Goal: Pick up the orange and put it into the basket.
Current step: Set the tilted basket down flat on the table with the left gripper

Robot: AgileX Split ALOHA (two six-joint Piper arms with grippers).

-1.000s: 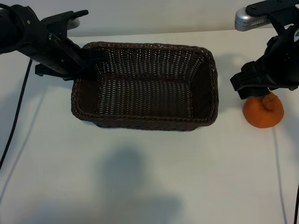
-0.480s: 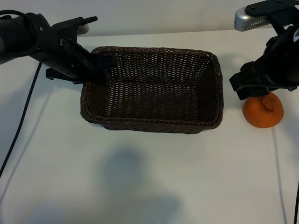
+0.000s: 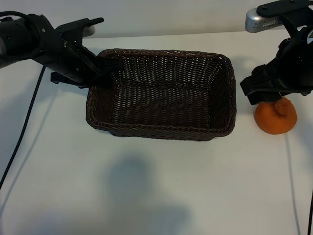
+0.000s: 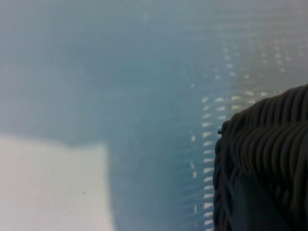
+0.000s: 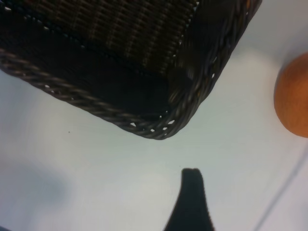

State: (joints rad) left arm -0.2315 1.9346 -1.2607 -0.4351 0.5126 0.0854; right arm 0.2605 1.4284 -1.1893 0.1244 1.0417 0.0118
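Note:
The dark-brown wicker basket (image 3: 161,131) sits mid-table. My left gripper (image 3: 104,66) is shut on the rim at the basket's far left corner; in the left wrist view the braided rim (image 4: 269,130) lies against a dark finger (image 4: 255,207). The orange (image 3: 275,117), bump upward, rests on the table to the right of the basket, a small gap apart. My right gripper (image 3: 257,91) hovers open just above the orange and a little to its left, touching nothing. The right wrist view shows one fingertip (image 5: 191,185), the basket's corner (image 5: 192,91) and the orange's edge (image 5: 294,96).
The white table (image 3: 156,186) has free room in front of the basket. A black cable (image 3: 22,132) trails down the left side, and a thin one (image 3: 292,181) runs along the right. The silver and black thing at the back right is the camera on my right arm.
The left gripper has dragged the basket to the right, closer to the orange, slowing over the last half second. The right arm and the orange have not moved.

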